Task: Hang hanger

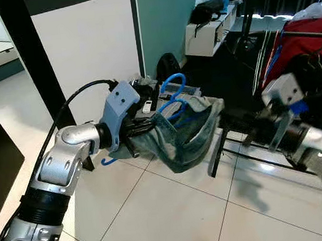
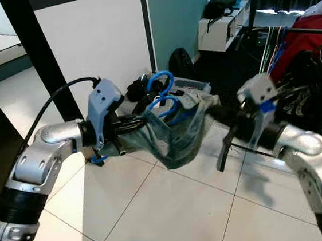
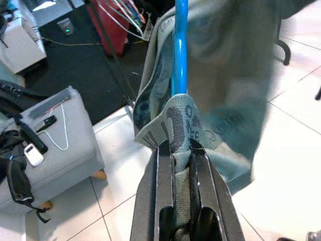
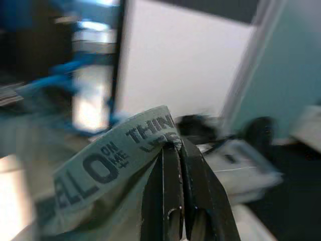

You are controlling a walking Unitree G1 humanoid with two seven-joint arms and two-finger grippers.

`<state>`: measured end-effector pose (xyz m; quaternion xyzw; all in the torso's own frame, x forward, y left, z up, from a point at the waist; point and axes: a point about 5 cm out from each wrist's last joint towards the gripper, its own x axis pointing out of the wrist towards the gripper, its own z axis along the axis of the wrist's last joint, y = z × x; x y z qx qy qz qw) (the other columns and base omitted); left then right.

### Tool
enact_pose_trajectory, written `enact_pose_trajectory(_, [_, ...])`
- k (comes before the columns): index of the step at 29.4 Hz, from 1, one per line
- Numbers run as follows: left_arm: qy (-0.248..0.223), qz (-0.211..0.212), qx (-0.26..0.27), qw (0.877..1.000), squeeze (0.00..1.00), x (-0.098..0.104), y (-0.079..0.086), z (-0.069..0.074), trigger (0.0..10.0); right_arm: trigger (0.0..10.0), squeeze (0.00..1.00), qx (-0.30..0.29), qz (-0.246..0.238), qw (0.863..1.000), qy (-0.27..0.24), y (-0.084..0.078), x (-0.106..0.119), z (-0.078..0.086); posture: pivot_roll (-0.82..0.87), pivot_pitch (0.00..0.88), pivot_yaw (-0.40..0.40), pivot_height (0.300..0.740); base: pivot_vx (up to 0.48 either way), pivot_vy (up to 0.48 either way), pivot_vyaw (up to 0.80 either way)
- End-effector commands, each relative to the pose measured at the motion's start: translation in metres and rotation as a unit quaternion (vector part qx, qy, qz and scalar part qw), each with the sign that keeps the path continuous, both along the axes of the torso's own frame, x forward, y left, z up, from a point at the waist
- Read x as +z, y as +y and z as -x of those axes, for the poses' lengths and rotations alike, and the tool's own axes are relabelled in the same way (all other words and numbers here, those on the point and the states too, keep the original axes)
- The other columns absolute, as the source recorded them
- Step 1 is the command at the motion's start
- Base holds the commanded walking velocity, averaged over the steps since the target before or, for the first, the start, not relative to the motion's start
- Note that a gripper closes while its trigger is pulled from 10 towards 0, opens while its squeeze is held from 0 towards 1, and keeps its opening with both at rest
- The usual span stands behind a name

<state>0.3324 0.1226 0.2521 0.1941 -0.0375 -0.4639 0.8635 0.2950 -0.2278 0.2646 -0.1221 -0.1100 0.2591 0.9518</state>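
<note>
**Garment slung between 2 grippers, rack to the far right**

Garment (image 1: 183,138) is sagging on the blue hanger (image 1: 172,93). Left gripper (image 3: 181,150) is pinching cloth and hanger at the left end; right gripper (image 4: 173,150) is clamping the printed hem at the right. Rack (image 1: 307,35) is standing nearer the right arm, beyond the hanger's left-right axis.

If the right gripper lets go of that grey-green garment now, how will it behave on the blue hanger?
Probably floppy: the garment sags in a deep pouch between the left gripper and right gripper. Released, that side would likely drop and swing. It may slide along the blue hanger, which looks smooth.
</note>
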Motion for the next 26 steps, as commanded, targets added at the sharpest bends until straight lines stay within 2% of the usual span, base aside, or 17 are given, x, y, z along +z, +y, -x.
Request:
enact_pose_trajectory(1, [0.005,-0.004,-0.008,1.0,0.0,-0.001,0.003,0.003,8.8,0.0,0.0,-0.027,0.001,1.0,-0.009,-0.006,0.002,-0.003,-0.05,0.0,-0.006,0.74,0.0,0.0,0.0])
enact_pose_trajectory(6, [0.012,-0.002,-0.025,1.0,0.0,-0.004,-0.001,0.008,8.7,0.0,0.0,-0.046,-0.004,0.999,-0.013,-0.01,0.004,-0.006,-0.05,0.0,-0.008,0.74,0.0,0.0,0.0])
enact_pose_trajectory(10, [0.024,0.028,-0.042,0.998,0.0,-0.006,-0.011,0.014,8.5,0.0,0.0,0.028,-0.009,1.0,-0.008,0.009,0.001,0.002,-0.04,0.0,-0.012,0.74,0.0,0.0,0.0])
enact_pose_trajectory(14, [0.026,0.034,-0.042,0.998,0.0,-0.006,-0.012,0.015,8.5,0.0,0.0,0.042,-0.012,0.999,-0.009,0.012,0.001,0.003,-0.04,0.0,-0.012,0.74,0.0,0.0,0.0])
enact_pose_trajectory(16, [0.03,0.05,-0.037,0.998,0.0,-0.008,-0.017,0.014,8.1,0.0,0.0,0.104,-0.037,0.994,-0.01,0.023,0.006,0.012,-0.05,0.0,-0.012,0.74,0.0,0.0,0.0])
enact_pose_trajectory(18, [0.03,0.05,-0.037,0.998,0.0,-0.008,-0.017,0.014,8.1,0.0,0.0,0.104,-0.037,0.994,-0.01,0.023,0.006,0.012,-0.05,0.0,-0.012,0.74,0.0,0.0,0.0])
enact_pose_trajectory(21, [0.034,0.062,-0.031,0.997,0.0,-0.009,-0.019,0.012,8.0,0.0,0.0,0.146,-0.045,0.988,-0.003,0.03,0.008,0.019,-0.05,0.0,-0.014,0.74,0.0,0.0,0.0])
enact_pose_trajectory(22, [0.035,0.066,-0.029,0.997,0.0,-0.008,-0.018,0.012,8.1,9.6,0.25,0.149,-0.037,0.988,0.009,0.029,0.005,0.02,-0.05,0.0,-0.014,0.74,0.0,0.0,0.0])
enact_pose_trajectory(23, [0.035,0.066,-0.029,0.997,0.0,-0.008,-0.018,0.012,8.1,9.6,0.25,0.149,-0.037,0.988,0.009,0.029,0.005,0.02,-0.05,0.0,-0.014,0.74,0.0,0.0,0.0])
enact_pose_trajectory(24, [0.035,0.067,-0.027,0.997,0.0,-0.007,-0.016,0.011,8.1,10.0,1.0,0.154,-0.027,0.987,0.022,0.027,0.002,0.022,-0.06,0.0,-0.015,0.74,0.0,0.0,0.0])
enact_pose_trajectory(26, [0.036,0.068,-0.025,0.997,0.0,-0.006,-0.013,0.011,8.1,10.0,1.0,0.161,-0.016,0.986,0.037,0.025,-0.001,0.025,-0.06,0.0,-0.014,0.74,0.0,0.0,0.0])
